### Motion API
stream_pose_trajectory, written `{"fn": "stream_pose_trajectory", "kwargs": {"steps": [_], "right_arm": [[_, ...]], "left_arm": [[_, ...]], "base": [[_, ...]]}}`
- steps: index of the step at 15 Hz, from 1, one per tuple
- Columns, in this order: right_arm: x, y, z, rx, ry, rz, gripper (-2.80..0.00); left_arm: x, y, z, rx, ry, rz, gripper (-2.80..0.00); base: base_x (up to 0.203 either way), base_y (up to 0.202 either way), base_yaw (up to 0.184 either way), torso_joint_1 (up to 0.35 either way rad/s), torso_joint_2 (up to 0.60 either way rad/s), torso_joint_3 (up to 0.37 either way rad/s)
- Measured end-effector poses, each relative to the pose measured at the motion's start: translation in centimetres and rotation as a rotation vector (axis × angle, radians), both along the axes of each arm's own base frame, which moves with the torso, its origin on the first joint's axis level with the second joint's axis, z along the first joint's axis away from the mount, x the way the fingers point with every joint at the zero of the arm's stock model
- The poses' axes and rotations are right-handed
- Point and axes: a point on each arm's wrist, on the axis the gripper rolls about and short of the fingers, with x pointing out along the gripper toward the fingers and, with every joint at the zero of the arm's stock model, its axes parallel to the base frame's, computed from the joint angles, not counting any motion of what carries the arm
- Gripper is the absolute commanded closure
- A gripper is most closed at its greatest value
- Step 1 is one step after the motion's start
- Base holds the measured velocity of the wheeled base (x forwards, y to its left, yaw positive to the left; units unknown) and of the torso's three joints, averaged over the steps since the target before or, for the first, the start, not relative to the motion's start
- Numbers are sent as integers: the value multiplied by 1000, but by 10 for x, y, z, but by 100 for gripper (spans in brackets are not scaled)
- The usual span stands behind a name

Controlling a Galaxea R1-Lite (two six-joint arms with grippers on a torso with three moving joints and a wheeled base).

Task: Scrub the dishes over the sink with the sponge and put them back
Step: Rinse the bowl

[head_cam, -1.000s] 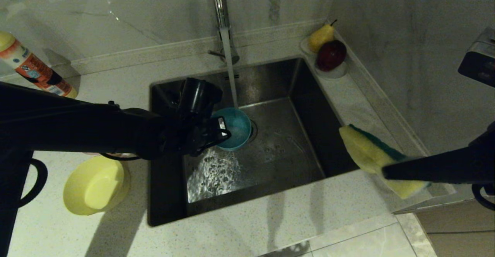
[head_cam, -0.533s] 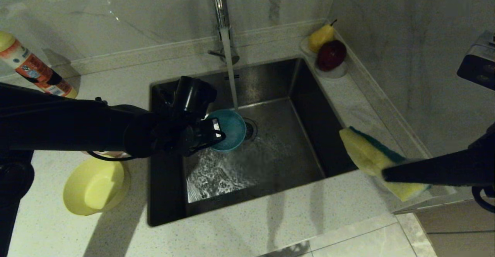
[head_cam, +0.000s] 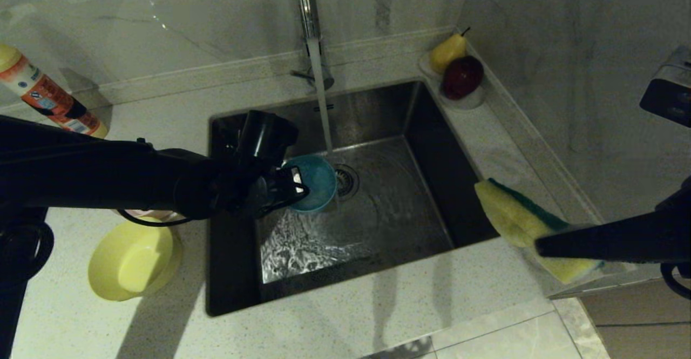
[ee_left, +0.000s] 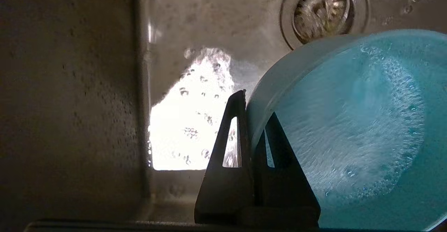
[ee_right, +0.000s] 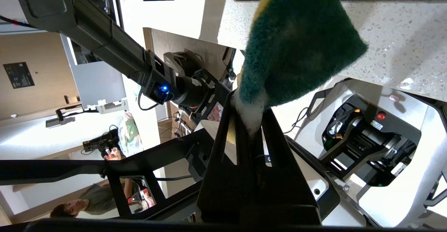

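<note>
The left claw (head_cam: 294, 189) is clamped on the rim of the teal bowl (head_cam: 316, 182), one finger inside the wall and one outside, holding it tilted low in the sink (head_cam: 410, 186). Just beyond the claw, the running water (head_cam: 323, 105) from the tap (head_cam: 305, 2) falls past the bowl's far edge, next to the drain strainer (head_cam: 345, 181); foam still clings to the bowl's inner face, so rinsing appears under way and not complete. The right claw (ee_right: 249, 120) is closed on one end of the sponge (head_cam: 518, 218), held above the counter (head_cam: 351, 321) at the sink's right edge, well apart from the bowl. The yellow bowl (head_cam: 135, 259) stands upright on the counter behind the left claw, on the arm's near side; a pale rim under the arm may be the pink bowl, though this cannot be confirmed. Judged from this layout, the teal bowl remains to be rinsed and returned to the counter; which other bowls are already scrubbed cannot be determined.
</note>
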Motion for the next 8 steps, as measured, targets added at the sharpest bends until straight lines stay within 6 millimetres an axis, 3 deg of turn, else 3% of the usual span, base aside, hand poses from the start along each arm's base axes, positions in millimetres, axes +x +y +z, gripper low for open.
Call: {"fn": "stream_pose_trajectory", "kwargs": {"steps": [8], "right_arm": [[2, 1, -2, -6, 4, 1, 0]], "left_arm": [[24, -7, -3, -24, -21, 16, 0]], "base": [[0, 0, 0, 0, 0, 0]]}}
